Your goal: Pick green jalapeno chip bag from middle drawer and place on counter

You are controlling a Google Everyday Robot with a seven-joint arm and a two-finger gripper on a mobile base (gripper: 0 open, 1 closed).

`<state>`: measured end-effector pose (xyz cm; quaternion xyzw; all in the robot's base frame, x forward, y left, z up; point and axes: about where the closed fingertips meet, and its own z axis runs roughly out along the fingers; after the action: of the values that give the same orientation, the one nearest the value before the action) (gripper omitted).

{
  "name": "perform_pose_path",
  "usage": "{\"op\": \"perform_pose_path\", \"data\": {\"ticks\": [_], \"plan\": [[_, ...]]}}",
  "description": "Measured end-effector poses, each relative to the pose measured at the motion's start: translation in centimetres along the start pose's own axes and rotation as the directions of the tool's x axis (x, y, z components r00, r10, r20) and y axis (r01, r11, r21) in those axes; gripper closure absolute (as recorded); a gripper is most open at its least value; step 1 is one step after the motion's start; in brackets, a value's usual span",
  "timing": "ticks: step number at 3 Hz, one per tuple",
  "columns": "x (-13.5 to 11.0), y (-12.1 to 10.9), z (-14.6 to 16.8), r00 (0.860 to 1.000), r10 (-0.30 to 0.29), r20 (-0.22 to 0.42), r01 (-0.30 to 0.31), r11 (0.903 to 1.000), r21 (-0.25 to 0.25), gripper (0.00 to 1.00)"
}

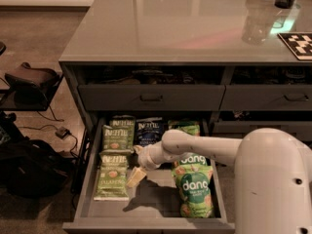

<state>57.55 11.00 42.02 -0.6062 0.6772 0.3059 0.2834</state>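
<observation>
Drawer point(146, 224) open under the counter point(170, 28). Left column holds 3 green bags: front jalapeno bag point(112, 179) and 2 jalapeno bags behind it; then 1 blue bag point(148, 130). My gripper point(137, 163) hangs just right of the front jalapeno bag, fingers spread, pinching nothing; 3 dang pouches point(195, 194) at right.
</observation>
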Motion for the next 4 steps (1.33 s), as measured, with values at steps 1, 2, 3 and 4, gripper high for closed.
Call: {"op": "perform_pose_path", "data": {"ticks": [1,2,3,4], "plan": [[-0.8,0.2,1.7,1.0,-0.013,0.019,0.014,0.9997,-0.022,0.0],[-1.1,0.0,3.4,1.0,-0.015,0.019,0.015,0.9995,-0.029,0.0],[-0.7,0.1,5.0,1.0,-0.001,0.004,0.002,0.9992,-0.041,0.0],[-0.1,0.6,6.0,1.0,0.01,-0.017,-0.011,0.9983,-0.057,0.0]]}}
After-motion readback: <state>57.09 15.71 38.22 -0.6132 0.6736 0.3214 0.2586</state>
